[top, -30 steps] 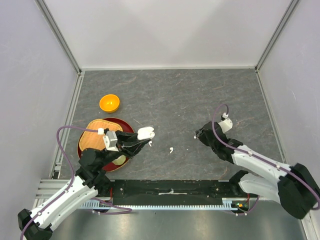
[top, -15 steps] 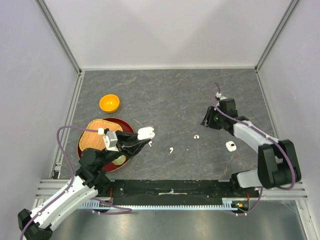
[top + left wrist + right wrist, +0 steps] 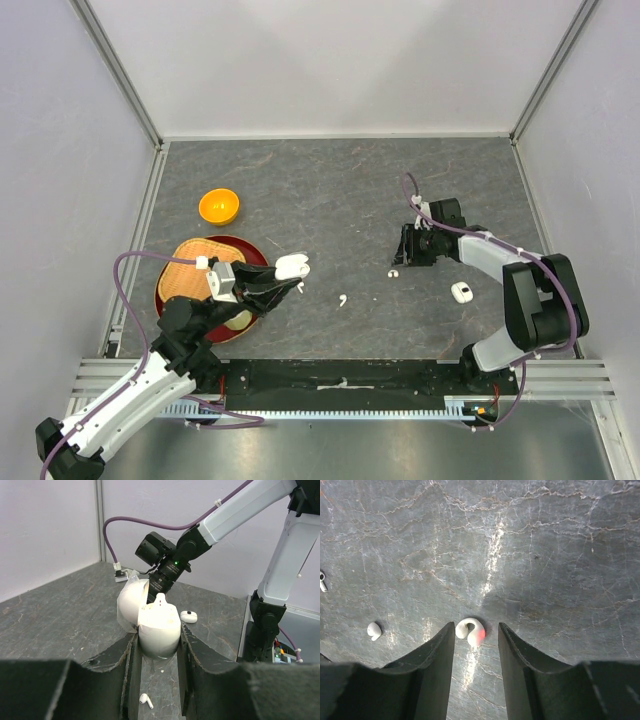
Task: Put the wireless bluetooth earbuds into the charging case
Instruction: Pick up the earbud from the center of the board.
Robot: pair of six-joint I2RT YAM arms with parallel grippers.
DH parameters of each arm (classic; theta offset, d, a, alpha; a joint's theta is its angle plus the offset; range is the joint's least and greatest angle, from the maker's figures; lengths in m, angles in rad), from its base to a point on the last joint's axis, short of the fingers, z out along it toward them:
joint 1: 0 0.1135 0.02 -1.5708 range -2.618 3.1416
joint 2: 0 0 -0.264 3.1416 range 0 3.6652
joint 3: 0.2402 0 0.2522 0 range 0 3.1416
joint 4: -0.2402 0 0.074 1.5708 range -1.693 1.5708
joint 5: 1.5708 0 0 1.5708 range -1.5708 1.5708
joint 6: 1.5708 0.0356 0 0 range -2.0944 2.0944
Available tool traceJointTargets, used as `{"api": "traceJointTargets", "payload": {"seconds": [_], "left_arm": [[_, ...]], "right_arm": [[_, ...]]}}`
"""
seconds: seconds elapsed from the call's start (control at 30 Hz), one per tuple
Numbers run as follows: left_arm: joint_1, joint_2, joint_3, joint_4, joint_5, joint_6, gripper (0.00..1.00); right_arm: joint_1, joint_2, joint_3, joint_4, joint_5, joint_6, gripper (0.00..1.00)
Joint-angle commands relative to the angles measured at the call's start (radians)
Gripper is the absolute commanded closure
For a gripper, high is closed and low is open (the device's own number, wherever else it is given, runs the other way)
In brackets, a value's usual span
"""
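My left gripper (image 3: 285,275) is shut on an open white charging case (image 3: 291,266), held above the table; in the left wrist view the case (image 3: 159,625) sits between the fingers with its lid (image 3: 130,602) tipped back. My right gripper (image 3: 476,625) is open and low over the table, with one white earbud (image 3: 471,631) lying between its fingers; I cannot tell whether they touch it. In the top view this earbud shows just below that gripper's fingertips. Two more earbuds lie on the table (image 3: 393,272) (image 3: 342,299), and also show in the right wrist view (image 3: 374,630) (image 3: 322,581).
A second, closed white case (image 3: 460,292) lies to the right of my right gripper. A red plate (image 3: 166,285) with a woven mat is under my left arm. An orange bowl (image 3: 219,206) stands beyond it. Walls enclose the table on three sides.
My right arm swung away from the near right, uncovering the closed case and an earbud, then the gripper came down around an earbud. My left gripper and case have not moved.
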Motion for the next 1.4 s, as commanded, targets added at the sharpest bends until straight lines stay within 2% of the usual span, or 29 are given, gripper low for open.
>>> {"api": "traceJointTargets", "payload": {"seconds": [0.0, 0.53, 1.37], "left_arm": [[-0.002, -0.001, 0.009, 0.032, 0.023, -0.010, 0.98], [-0.002, 0.007, 0.003, 0.044, 0.023, -0.013, 0.98], [-0.003, 0.004, -0.006, 0.038, 0.018, -0.014, 0.98]], "right_arm": [[0.000, 0.025, 0.029, 0.000, -0.032, -0.024, 0.54], [0.014, 0.056, 0.023, -0.016, -0.018, -0.017, 0.57], [0.078, 0.054, 0.034, -0.091, 0.138, -0.008, 0.62]]}}
